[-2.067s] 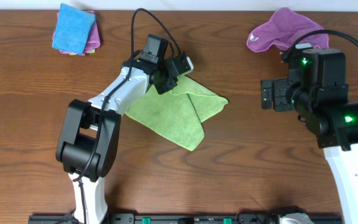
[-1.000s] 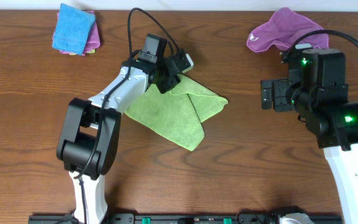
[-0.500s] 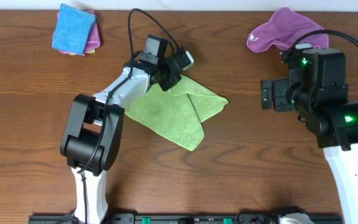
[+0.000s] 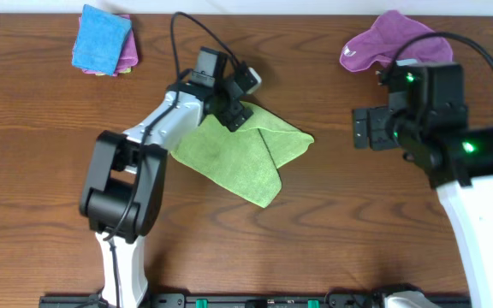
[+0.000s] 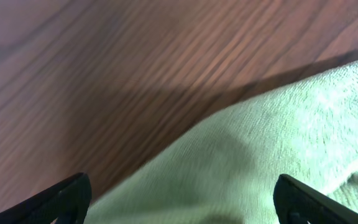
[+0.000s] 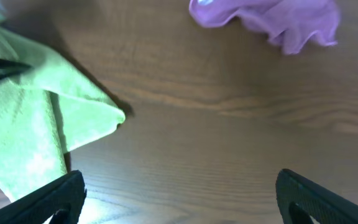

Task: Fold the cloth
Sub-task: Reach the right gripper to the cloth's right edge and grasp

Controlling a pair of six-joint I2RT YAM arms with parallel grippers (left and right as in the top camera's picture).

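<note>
The lime-green cloth (image 4: 238, 152) lies partly folded on the wooden table, one flap laid over towards the right. My left gripper (image 4: 240, 101) hovers at its far corner, open. In the left wrist view its jaws stand wide apart with the cloth (image 5: 260, 143) spread beneath them and nothing gripped by the left gripper (image 5: 182, 208). My right gripper (image 4: 365, 128) hangs to the right of the cloth, apart from it and open. The right wrist view shows bare wood between the right gripper (image 6: 182, 202) jaws and the cloth's folded corner (image 6: 36, 118) at the left.
A crumpled purple cloth (image 4: 388, 41) lies at the far right, also visible as the purple cloth (image 6: 278, 22) in the right wrist view. A folded blue cloth (image 4: 101, 36) rests on a pink one at the far left. The table's front edge (image 4: 246, 295) carries the arm mounts.
My left gripper was shut at the cloth's far corner and now stands wide open there. The right arm has shifted slightly to the left.
</note>
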